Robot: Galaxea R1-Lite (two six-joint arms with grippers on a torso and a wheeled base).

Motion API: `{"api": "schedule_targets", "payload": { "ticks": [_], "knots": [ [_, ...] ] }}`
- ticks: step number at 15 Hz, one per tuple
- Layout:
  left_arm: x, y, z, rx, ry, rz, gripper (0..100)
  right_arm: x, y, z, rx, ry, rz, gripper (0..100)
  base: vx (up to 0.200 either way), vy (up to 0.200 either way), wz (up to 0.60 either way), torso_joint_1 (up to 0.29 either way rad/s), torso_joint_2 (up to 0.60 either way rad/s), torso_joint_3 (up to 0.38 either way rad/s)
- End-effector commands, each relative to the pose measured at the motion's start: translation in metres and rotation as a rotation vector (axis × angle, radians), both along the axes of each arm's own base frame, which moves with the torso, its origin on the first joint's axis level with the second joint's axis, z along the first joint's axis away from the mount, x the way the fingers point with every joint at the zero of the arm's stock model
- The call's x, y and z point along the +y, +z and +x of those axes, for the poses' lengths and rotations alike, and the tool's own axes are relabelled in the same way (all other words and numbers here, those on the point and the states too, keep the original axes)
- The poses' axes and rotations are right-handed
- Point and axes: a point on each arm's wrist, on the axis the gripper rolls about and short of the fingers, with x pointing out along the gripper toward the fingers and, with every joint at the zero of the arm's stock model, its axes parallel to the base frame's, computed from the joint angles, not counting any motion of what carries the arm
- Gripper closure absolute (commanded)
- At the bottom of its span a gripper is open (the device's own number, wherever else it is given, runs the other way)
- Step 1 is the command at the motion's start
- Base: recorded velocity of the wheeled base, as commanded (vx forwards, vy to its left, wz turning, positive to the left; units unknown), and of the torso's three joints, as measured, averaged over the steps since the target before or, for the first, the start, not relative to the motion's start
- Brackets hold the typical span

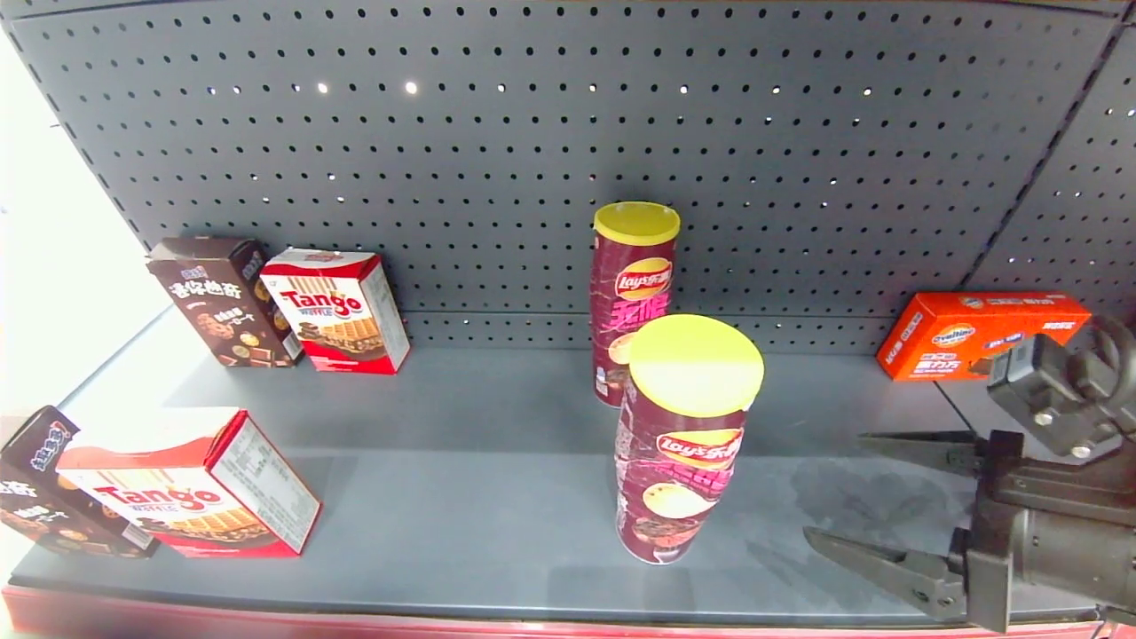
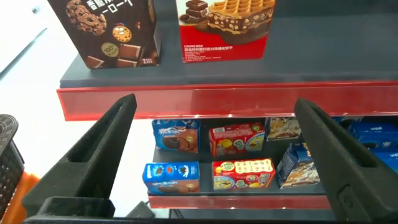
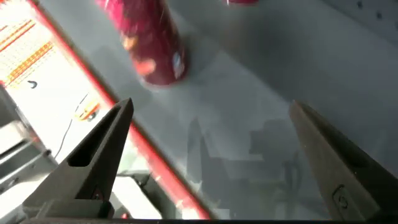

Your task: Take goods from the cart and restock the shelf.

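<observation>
Right gripper (image 1: 836,486): we see it wide, empty, near the front can (image 1: 682,444).
Left gripper (image 2: 214,104): we see it wide, empty.

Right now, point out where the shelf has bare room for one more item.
Widest bare stretch of shelf: between the front wafer box and the front chips can, running back to the pegboard. A smaller patch lies between that can and the orange box, with the open right end effector over it. The left end is crowded.
</observation>
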Motion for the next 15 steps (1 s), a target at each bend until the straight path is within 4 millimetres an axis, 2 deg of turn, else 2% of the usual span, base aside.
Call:
{"api": "schedule_targets", "payload": {
  "ticks": [1,8,15],
  "knots": [
    [0.0,0.0,0.0,0.004,0.001,-0.001,0,0.016,-0.008,0.019,0.044,0.013,-0.036,0,0.0,0.0,0.0,0.0,0.0,0.0],
    [0.0,0.0,0.0,0.004,0.002,-0.005,0,0.04,-0.005,0.045,0.051,0.021,-0.049,0,0.0,0.0,0.0,0.0,0.0,0.0],
    [0.0,0.0,0.0,0.004,0.002,-0.007,0,0.048,-0.004,0.052,0.053,0.03,-0.051,0,0.0,0.0,0.0,0.0,0.0,0.0]
  ]
}}
